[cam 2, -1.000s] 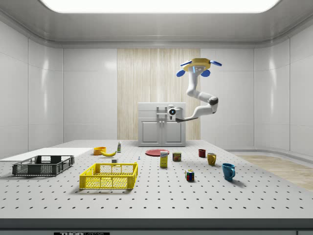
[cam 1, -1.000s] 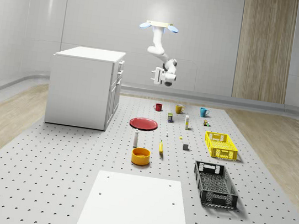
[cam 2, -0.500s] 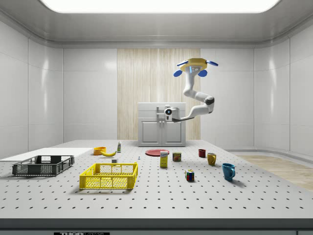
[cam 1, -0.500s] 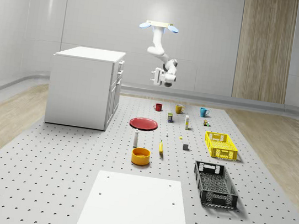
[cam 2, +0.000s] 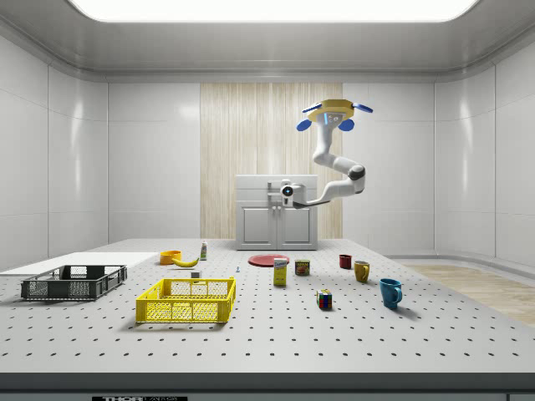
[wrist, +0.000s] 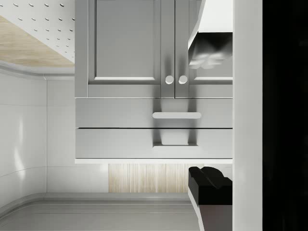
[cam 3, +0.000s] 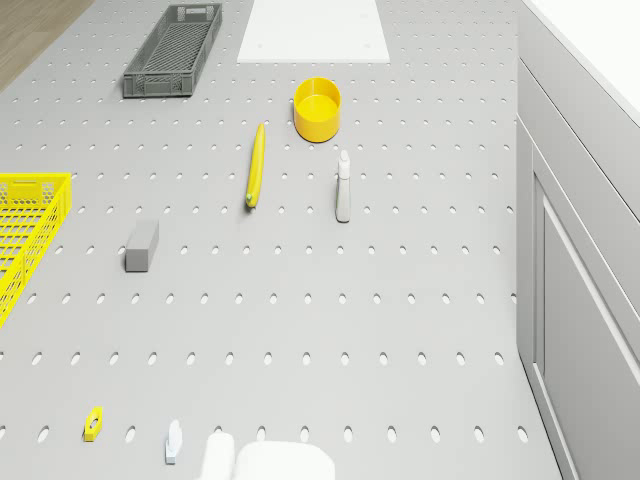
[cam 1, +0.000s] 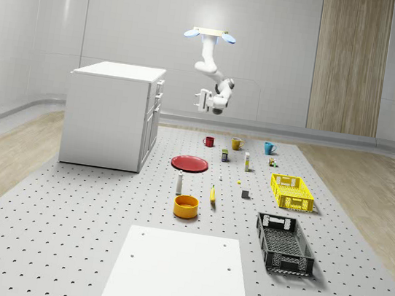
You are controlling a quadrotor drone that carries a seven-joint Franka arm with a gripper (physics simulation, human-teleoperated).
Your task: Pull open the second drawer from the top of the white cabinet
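Second drawer [wrist: 120,113] from the top of the white cabinet [cam 1: 112,115] is shut, its front flush with the top drawer [wrist: 120,143] beside it. In the wrist view its bar handle [wrist: 176,115] sits in line with the top drawer's handle and the two round knobs of the cabinet doors. The cabinet stands on the pegboard table [cam 1: 60,232] at centre left of the whole-scene frame. In the side view it is at the centre, against the back wall.

The gripper [cam 1: 201,101] hangs in the air to the right of the cabinet in the whole-scene frame, level with the upper drawers and apart from them, touching nothing. Its fingers [wrist: 209,185] are spread wide, with the drawer handle showing between them in the wrist view. They hold nothing.

The arm [cam 1: 210,65] bends down from the drone [cam 1: 210,35], which hovers in the upper middle of the whole-scene frame, over the far part of the table and just right of the cabinet.

Below the robot on the table lie a red plate [cam 1: 190,163], a small white bottle [cam 1: 179,183], a banana [cam 1: 213,195] and an orange bowl [cam 1: 185,206]. Further right are a yellow crate [cam 1: 292,191] and a black crate [cam 1: 284,243]. Three mugs, red [cam 1: 209,141], yellow [cam 1: 236,144] and blue [cam 1: 269,148], stand in a row near the far edge. A white board [cam 1: 178,274] lies flat at the bottom centre.
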